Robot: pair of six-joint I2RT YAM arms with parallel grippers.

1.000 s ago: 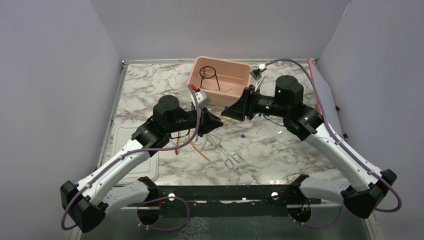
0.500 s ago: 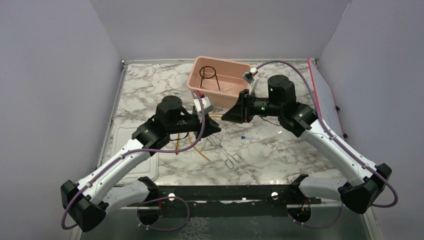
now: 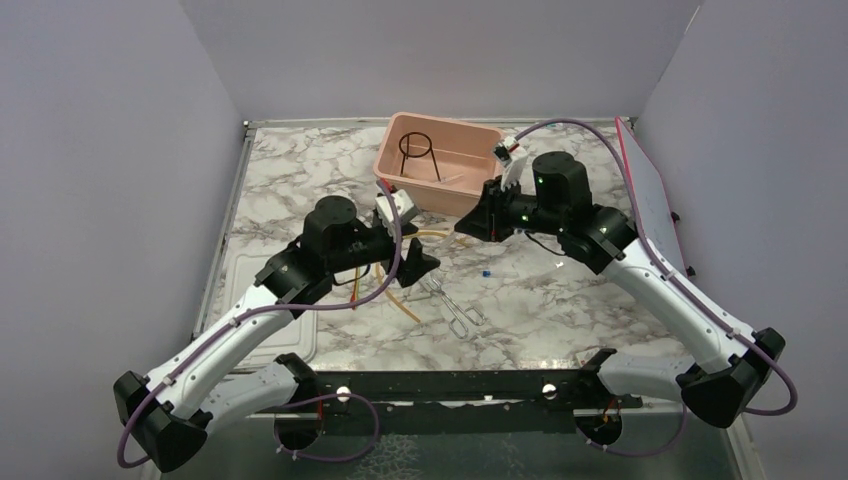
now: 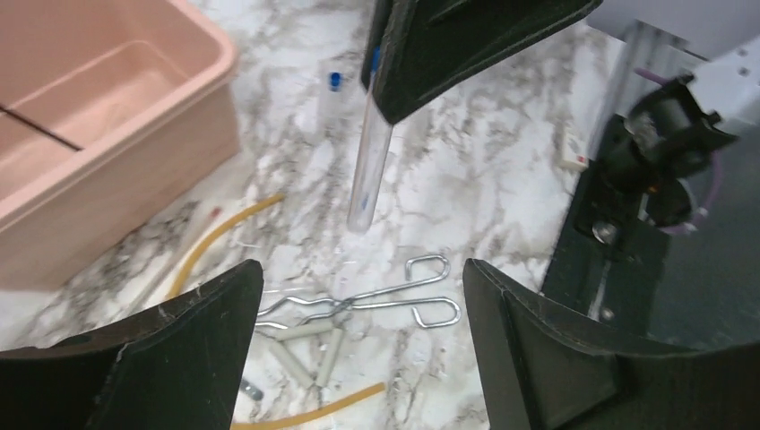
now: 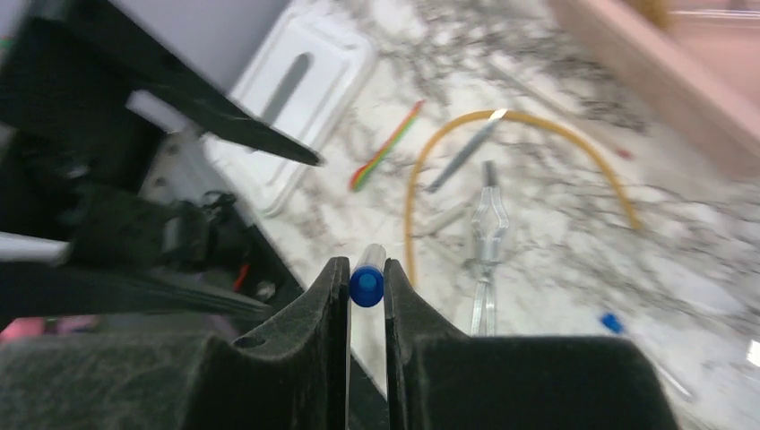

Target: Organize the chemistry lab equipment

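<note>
Marble bench [image 3: 560,300]; pink tub [image 3: 445,118] at its far side, black wire ring stand [image 3: 416,150] upright inside; left jaws spread wide, empty; right jaws clenched on clear blue-capped tube [image 4: 369,152], held above tan rubber tube [image 4: 220,231] and silver tongs [image 3: 447,303] lying on the bench.

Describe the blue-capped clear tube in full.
The tube is slim, clear, glass or plastic by its look, with a rounded closed end and a blue cap. The right pincer clamps it near the cap; its free end pokes out over the marble table. The open left pincer is near, not touching.
</note>
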